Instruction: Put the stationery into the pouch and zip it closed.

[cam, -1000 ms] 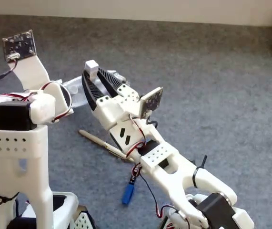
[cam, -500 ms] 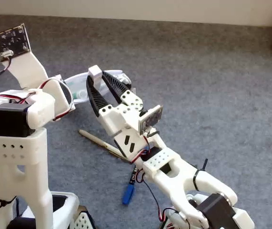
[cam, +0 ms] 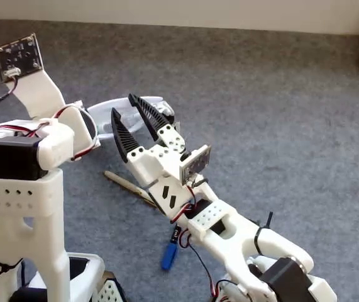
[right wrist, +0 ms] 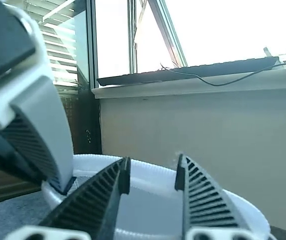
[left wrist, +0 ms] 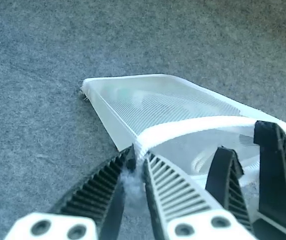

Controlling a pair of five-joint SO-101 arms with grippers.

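Note:
A white translucent mesh pouch (left wrist: pixel 153 102) lies on the grey carpet with its mouth held up. My left gripper (left wrist: pixel 138 157) is shut on the pouch's rim. In the high view the pouch (cam: pixel 102 117) sits just behind the left arm's body. My right gripper (cam: pixel 122 106) hovers open over the pouch's mouth with nothing between its black fingers. From the right wrist the right gripper (right wrist: pixel 153 162) points at the pouch rim (right wrist: pixel 218 197), close in front. A wooden pencil (cam: pixel 124 183) lies on the carpet beside the right arm.
The left arm's white tower (cam: pixel 22 189) stands at the front left. A small blue piece (cam: pixel 168 255) rests by the right arm's cable. Bare grey carpet (cam: pixel 280 100) spreads to the right and back, up to a pale wall.
The right gripper held a small white block above the pouch; now its fingers are open and empty, and it has drawn back slightly. The left arm still holds the pouch.

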